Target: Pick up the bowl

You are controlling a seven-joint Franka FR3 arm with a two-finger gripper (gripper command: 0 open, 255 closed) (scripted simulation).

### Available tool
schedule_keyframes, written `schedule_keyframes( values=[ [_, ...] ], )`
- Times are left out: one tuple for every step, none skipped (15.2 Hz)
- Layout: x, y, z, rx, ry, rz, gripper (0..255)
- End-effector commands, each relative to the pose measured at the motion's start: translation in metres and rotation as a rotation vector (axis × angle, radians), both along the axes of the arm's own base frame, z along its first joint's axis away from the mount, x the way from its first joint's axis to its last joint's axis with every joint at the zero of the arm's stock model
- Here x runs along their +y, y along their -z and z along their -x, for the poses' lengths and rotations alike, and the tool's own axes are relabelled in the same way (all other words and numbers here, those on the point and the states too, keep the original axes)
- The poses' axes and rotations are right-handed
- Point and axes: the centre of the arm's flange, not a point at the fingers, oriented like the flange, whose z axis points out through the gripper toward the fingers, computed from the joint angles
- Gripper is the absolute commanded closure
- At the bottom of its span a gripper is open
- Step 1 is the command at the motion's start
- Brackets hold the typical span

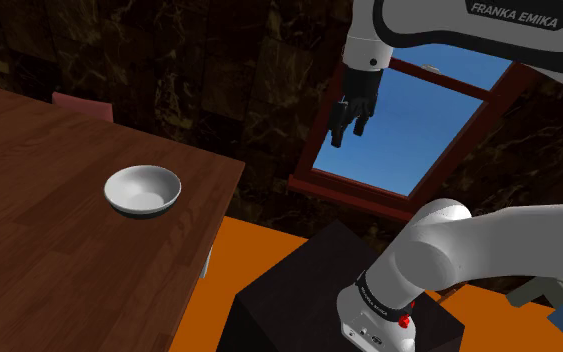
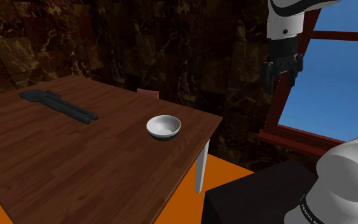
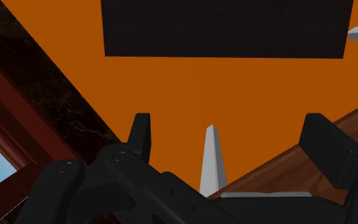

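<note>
**End effector open and high, bowl on the table well apart from it**

My end effector (image 1: 348, 132) hangs in the air in front of a red-framed window (image 1: 409, 120) with blue sky behind it. Its fingers point down and stand apart, with nothing clasped between them. In the wrist view the two black fingers (image 3: 140, 130) are spread wide. Far beneath them lie the orange floor (image 3: 222, 83) and my black stand (image 3: 222, 28). A white table leg (image 3: 212, 159) shows in the gap between the fingers, far from both. A strip of the brown wooden table (image 3: 298, 165) runs beside one finger.

The bowl (image 1: 143, 190) is white and round and sits upright on the table (image 1: 29, 220). It is close to the table's right edge in the shoulder view, near the corner that faces my stand (image 1: 299, 290). It lies well apart from my end effector, lower and to the shoulder view's left. Nothing touches it.

In the second exterior view the bowl (image 2: 163, 126) sits near the table's far right corner, and my end effector (image 2: 279, 81) is up at that view's right, beyond the table's edge. A long dark flat object (image 2: 60, 105) lies on the table's far left side, well apart from the bowl. A reddish chair back (image 2: 147, 93) shows just behind the far edge, against a dark marbled wall (image 2: 171, 44).
</note>
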Motion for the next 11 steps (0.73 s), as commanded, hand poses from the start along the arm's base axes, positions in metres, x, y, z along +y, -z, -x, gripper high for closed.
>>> schedule_keyframes(
  values=[
    [0.000,0.000,0.000,0.000,0.000,0.000,0],
    [0.010,0.006,-0.007,-0.002,-0.001,0.003,0],
    [0.020,0.012,-0.014,-0.005,-0.002,0.007,0],
    [0.029,0.017,-0.021,-0.007,-0.003,0.010,0],
    [0.039,0.023,-0.028,-0.009,-0.005,0.013,0],
    [0.049,0.029,-0.035,-0.012,-0.006,0.016,0],
    [0.058,0.035,-0.042,-0.014,-0.007,0.020,0],
    [0.068,0.041,-0.049,-0.017,-0.008,0.023,0],
    [0.078,0.047,-0.056,-0.019,-0.009,0.026,0],
    [0.088,0.053,-0.064,-0.021,-0.010,0.030,0],
    [0.097,0.059,-0.071,-0.024,-0.011,0.033,0]
  ],
)
